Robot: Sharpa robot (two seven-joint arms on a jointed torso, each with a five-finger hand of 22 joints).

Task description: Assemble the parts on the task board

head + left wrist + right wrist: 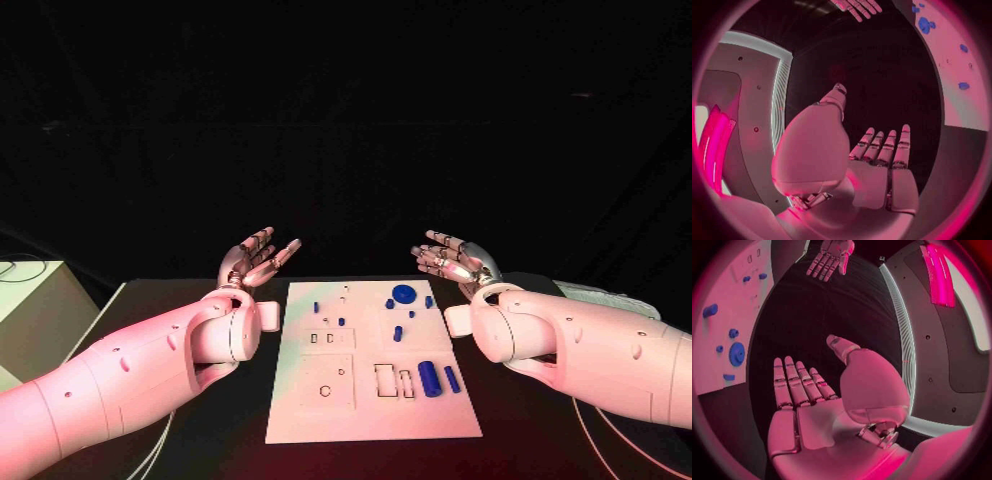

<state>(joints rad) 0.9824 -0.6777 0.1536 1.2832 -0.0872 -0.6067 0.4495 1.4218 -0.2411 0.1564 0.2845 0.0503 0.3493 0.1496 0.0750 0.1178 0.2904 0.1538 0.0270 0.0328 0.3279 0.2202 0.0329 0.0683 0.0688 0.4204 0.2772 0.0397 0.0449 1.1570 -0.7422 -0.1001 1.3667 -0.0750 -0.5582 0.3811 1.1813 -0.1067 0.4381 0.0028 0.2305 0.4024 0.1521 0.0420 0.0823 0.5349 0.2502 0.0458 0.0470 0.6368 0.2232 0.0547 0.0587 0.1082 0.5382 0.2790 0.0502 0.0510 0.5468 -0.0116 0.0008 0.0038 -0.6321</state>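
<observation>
White and flat, the task board (pixel 368 400) lies in the middle of the black table (pixel 216 440), and we see blue parts (pixel 428 378) scattered on its right half, among them a round disc (pixel 404 293) near the far edge. Our left hand (pixel 254 260) and right hand (pixel 454 262) hover beside the board's far corners, fingers spread, holding nothing.

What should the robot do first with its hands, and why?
Probably lower the right hand toward the round blue part at the far end of the task board. Both hands are open and hold nothing, the left hand too, each hovering beside the board's far end. That part lies closest to the right hand's fingers.
</observation>
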